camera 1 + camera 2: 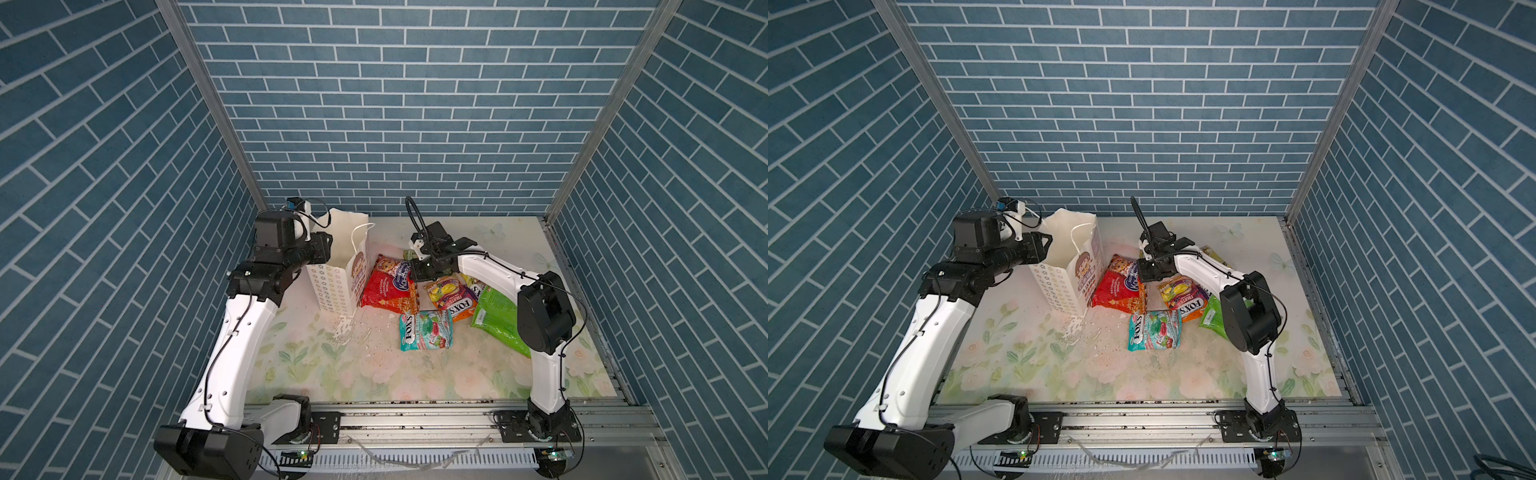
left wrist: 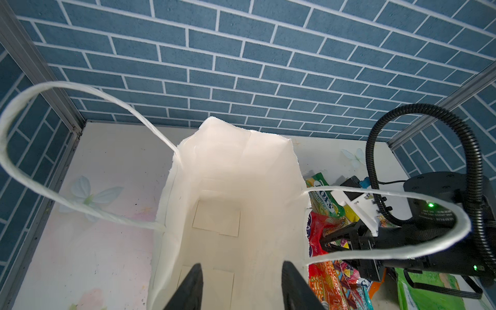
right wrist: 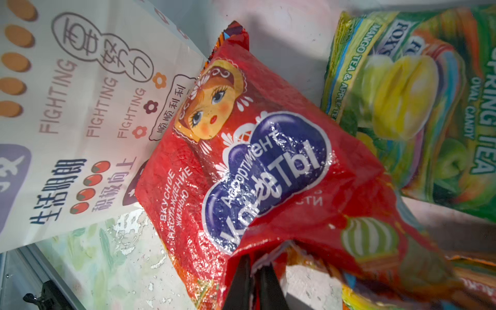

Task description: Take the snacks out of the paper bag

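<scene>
Only left wrist view sees inside paper bag (image 2: 268,166): left fingers (image 2: 190,284) half-open, unloaded; right fingers (image 3: 243,276) nearly shut, pinching red packet (image 3: 268,161) edge.

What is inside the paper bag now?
In the left wrist view, only the paper bag's white walls and bare floor with a flat card insert show; no packet is visible. The left gripper's fingers cover part of the near floor.

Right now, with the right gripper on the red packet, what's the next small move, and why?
Probably open the right gripper and lift away: its jaws pinch the edge of the red packet, which already lies on the table outside the bag, whose inside looks empty.
</scene>
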Tool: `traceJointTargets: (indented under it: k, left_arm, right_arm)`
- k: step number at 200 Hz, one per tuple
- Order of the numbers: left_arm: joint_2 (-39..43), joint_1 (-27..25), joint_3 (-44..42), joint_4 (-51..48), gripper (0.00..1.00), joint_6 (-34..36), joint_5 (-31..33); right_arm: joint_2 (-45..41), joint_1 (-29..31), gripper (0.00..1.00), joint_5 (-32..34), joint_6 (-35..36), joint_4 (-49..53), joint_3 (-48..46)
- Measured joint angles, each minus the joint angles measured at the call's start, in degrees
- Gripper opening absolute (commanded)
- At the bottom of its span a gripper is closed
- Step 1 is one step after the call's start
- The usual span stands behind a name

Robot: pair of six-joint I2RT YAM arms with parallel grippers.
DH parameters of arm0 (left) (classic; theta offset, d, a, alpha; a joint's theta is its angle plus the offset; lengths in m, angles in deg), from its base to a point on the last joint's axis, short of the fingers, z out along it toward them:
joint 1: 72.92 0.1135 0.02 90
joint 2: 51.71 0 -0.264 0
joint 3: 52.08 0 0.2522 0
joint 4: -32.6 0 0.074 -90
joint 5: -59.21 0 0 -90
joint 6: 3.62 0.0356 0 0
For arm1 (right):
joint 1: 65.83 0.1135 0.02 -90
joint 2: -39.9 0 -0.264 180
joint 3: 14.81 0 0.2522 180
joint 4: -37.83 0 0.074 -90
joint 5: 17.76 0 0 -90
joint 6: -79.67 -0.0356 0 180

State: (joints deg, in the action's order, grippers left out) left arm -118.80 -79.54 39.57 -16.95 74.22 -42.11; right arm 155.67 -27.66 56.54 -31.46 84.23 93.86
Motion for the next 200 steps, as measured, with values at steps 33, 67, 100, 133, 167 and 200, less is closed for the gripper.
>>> traceJointTargets:
  k: [33, 67, 100, 133, 167, 200]
  left_arm:
    - [0.0, 0.0, 0.0, -0.1, 0.49, 0.1, 0.6]
    - [0.0, 0.3, 0.0, 0.0, 0.49, 0.2, 0.9]
    - [0.0, 0.5, -0.2, 1.1, 0.50, 0.2, 1.2]
    - [0.0, 0.5, -0.2, 1.4, 0.50, 1.0, 1.2]
    - [1.6, 0.5, -2.8, 3.9, 0.53, 1.5, 2.8]
    - [4.6, 0.6, -5.7, 5.1, 0.53, 1.5, 6.3]
  right_arm:
    - [-1.9, -0.7, 0.24, -1.1, 0.5, 2.1, -1.2]
    - [-5.2, -1.9, 0.30, -2.7, 2.1, 7.3, -1.3]
    - [-11.4, -3.8, 0.31, -3.0, 3.5, 10.6, -2.6]
    - [-17.1, -7.2, 0.31, -2.8, 3.6, 10.6, -4.7]
    - [-22.8, -10.2, 0.33, 0.5, 3.6, 7.0, -8.5]
    - [-31.2, -13.8, 0.34, 4.9, 3.3, 1.0, -14.6]
